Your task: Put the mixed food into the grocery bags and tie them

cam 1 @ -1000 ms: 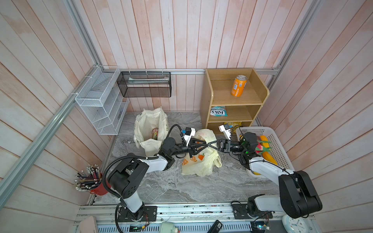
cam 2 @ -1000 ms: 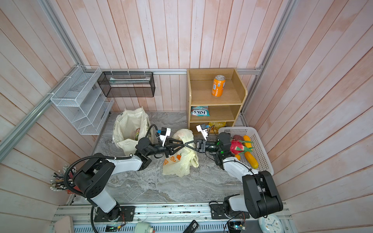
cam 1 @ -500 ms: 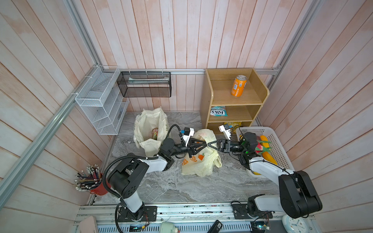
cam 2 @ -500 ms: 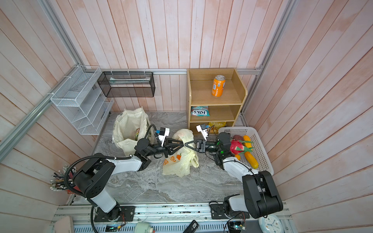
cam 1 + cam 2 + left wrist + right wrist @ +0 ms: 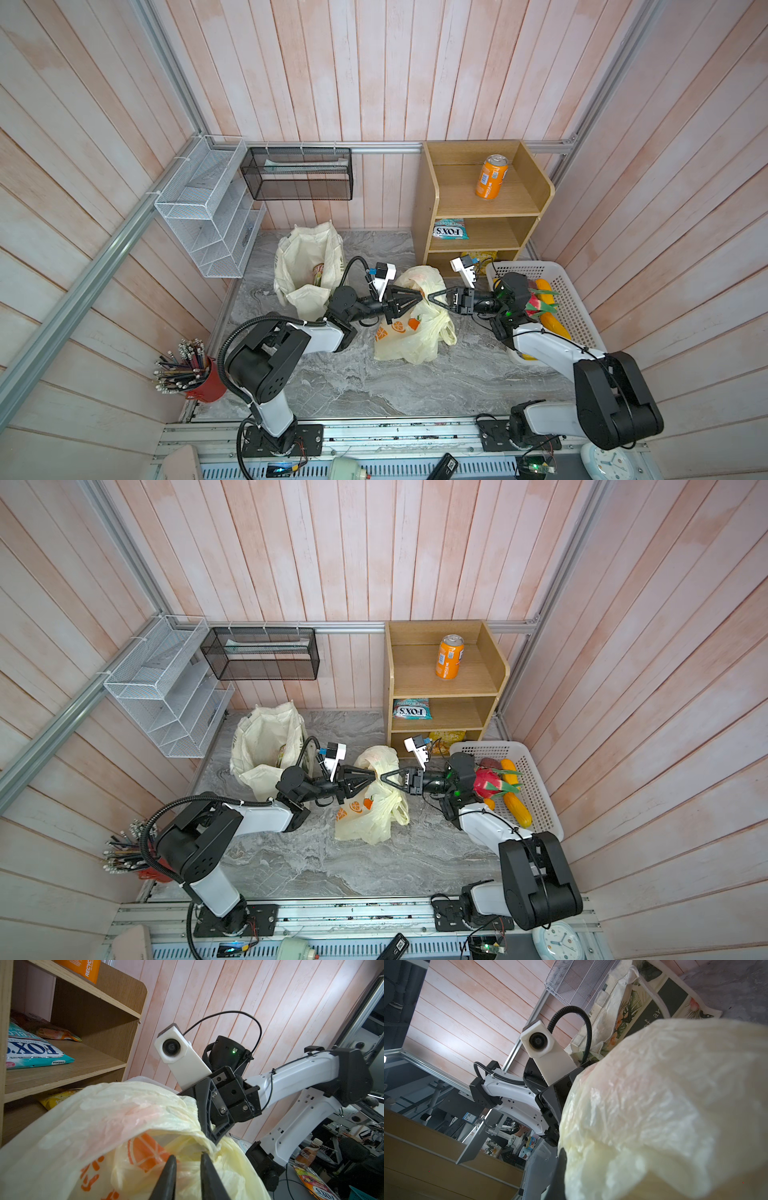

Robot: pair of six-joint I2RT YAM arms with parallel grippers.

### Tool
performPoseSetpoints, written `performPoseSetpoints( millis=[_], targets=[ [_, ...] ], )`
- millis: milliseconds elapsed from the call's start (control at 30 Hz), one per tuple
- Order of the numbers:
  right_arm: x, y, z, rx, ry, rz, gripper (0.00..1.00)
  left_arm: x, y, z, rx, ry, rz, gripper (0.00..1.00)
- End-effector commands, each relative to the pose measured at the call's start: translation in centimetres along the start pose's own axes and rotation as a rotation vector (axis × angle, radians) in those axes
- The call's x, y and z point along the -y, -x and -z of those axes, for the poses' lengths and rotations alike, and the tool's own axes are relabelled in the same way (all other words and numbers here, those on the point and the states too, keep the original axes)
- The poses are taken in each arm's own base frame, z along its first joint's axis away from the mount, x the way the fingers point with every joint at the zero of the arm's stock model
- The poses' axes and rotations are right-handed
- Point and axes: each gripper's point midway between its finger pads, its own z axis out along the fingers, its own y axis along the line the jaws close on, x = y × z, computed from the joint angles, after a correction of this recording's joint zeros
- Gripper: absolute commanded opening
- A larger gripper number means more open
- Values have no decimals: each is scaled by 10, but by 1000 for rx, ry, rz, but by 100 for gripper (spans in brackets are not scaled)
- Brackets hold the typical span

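Note:
The cream plastic grocery bag (image 5: 415,332) printed with orange fruits lies mid-table in both top views. My right gripper (image 5: 432,298) is shut, pinching the bag's bunched top; the left wrist view shows the right gripper's tip (image 5: 214,1140) biting the film. My left gripper (image 5: 417,297) faces it tip to tip. Its fingers (image 5: 204,1167) stand a narrow gap apart with bag film between them. The canvas tote (image 5: 309,266) stands open at the back left. Mixed food: an orange can (image 5: 491,176), a FOX'S packet (image 5: 451,229), and a dragon fruit (image 5: 536,303) and yellow fruit (image 5: 555,326) in the basket.
A wooden shelf (image 5: 432,199) stands at the back. A white basket (image 5: 582,307) sits on the right under my right arm. A white wire rack (image 5: 208,216) and black mesh bin (image 5: 299,174) hang on the walls. A red pencil cup (image 5: 195,374) is at front left.
My left gripper's jaws have narrowed around the bag's top. The right gripper has kept its pinch and neither arm has shifted much.

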Motion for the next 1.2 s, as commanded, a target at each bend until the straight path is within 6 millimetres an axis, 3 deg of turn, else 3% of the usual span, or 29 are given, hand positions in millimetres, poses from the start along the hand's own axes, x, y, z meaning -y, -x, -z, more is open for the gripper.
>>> performPoseSetpoints(
  millis=[0,767,1000,1167],
  targets=[
    [-2,1,1,3,1,18,0,3,4,-8,-3,-40,-18,24],
    [-1,1,1,3,0,17,0,8,-9,-22,-34,-97,0,23],
    [1,0,2,7,-5,9,0,13,-5,-22,-19,-122,-9,20],
    [1,0,1,9,-6,9,0,18,-2,-22,-8,-141,-20,11]
  ],
)
